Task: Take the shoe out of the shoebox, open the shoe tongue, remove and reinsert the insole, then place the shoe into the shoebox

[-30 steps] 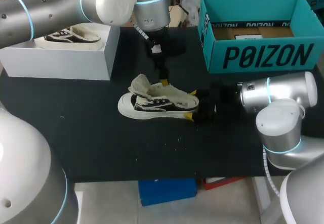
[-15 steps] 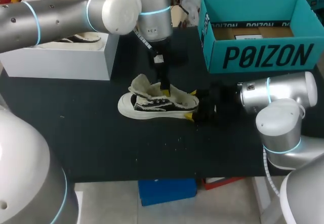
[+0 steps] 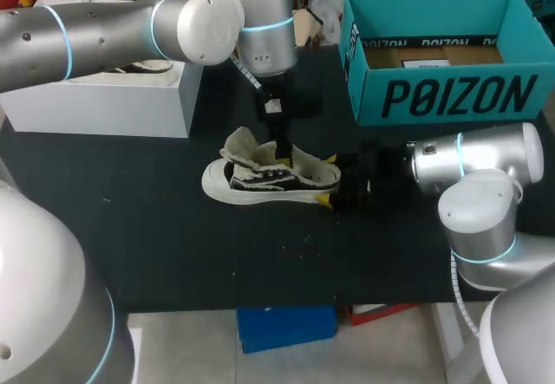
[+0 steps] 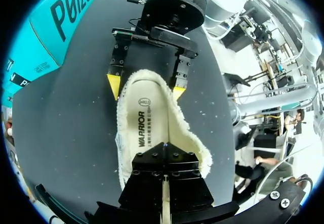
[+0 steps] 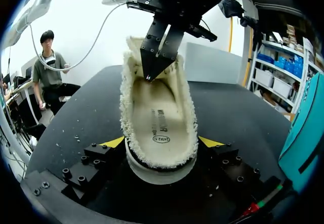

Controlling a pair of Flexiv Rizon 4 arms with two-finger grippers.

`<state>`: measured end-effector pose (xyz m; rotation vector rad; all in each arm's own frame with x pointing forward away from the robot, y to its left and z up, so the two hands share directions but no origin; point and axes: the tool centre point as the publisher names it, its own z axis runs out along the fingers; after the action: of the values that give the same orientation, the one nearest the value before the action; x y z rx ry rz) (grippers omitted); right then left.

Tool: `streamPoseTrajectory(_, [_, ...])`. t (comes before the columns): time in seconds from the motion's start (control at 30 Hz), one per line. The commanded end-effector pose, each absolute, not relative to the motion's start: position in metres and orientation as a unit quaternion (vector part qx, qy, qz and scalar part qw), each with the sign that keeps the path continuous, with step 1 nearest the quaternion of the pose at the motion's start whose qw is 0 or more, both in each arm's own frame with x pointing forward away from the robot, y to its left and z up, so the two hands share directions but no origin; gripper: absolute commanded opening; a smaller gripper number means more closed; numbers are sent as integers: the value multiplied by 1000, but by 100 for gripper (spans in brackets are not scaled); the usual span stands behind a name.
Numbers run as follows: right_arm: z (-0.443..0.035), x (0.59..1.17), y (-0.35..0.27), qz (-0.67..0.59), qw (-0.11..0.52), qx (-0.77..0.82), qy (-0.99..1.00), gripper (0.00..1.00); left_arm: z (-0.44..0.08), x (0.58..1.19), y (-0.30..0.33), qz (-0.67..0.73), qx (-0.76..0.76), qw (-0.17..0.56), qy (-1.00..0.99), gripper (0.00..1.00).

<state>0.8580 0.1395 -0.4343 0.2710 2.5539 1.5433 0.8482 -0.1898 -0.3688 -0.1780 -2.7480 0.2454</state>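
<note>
black cloth covers the surface (image 3: 130, 228). from above, the shoe (image 3: 260, 180) lies on its sole near the middle, its long axis running across, toe toward the left arm's side and heel toward the right. the teal shoebox (image 3: 438, 55) stands open at the far right, well apart from the shoe. a white box (image 3: 104, 107) at the far left holds what looks like a second shoe (image 3: 139, 66). the left tool (image 3: 279, 148) hangs down at a tilt over the shoe's opening, just behind the fleecy tongue (image 3: 240, 146), which is thrown forward. the right tool (image 3: 329, 180) lies low at the heel, a yellow tip on each side.

from the left wrist, that arm's black fingers are drawn narrow, almost together, their tips down inside the shoe at the front end of the insole (image 4: 149, 125). i cannot tell whether they have pinched anything. ahead of them, the right tool's yellow tips sit against the heel from both sides.

from the right wrist, the heel sits between that tool's own fingers, both touching it, so it is clamping the shoe. the shoe runs straight away from it, with the left tool coming down at the insole's far end.

the insole's length runs from the left tool back to the right one. i judge the left arm is pressing it down at the toe end while the right braces the heel.
</note>
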Motion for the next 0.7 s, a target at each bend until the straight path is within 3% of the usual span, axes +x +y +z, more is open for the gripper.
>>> streamPoseTrajectory(0.03, [-435,859,139,513,72,91,850,0,-369,851,-190,89,-73,186,-976,0])
streamPoseTrajectory(0.7, [-435,859,139,513,72,91,850,0,-385,846,-192,66,-111,183,-975,0])
